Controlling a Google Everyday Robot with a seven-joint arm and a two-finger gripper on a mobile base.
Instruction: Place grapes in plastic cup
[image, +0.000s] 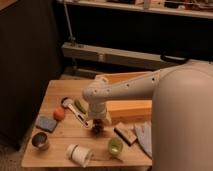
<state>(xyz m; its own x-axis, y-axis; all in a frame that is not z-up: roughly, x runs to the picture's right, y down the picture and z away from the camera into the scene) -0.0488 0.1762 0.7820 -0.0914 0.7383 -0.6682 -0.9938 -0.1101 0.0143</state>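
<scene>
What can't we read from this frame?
Camera view:
1. gripper, down at the grapes: arm covers it, grasp unreadable.
2. yellow bin: arm crosses it, inside hidden.
3. plastic cup: contents too small to tell.
4. table: right end behind robot body.

Matt wooden table (60, 147), shiny metal cup (40, 141), smooth white arm (130, 90), gripper (97, 121) at the dark grapes (99, 129)

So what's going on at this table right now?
The robot's one arm reaches across the wooden table, and its gripper sits low, right at the grapes near the table's middle. The light-green plastic cup stands apart from them, nearer the front edge. The grapes are not in it yet.
</scene>
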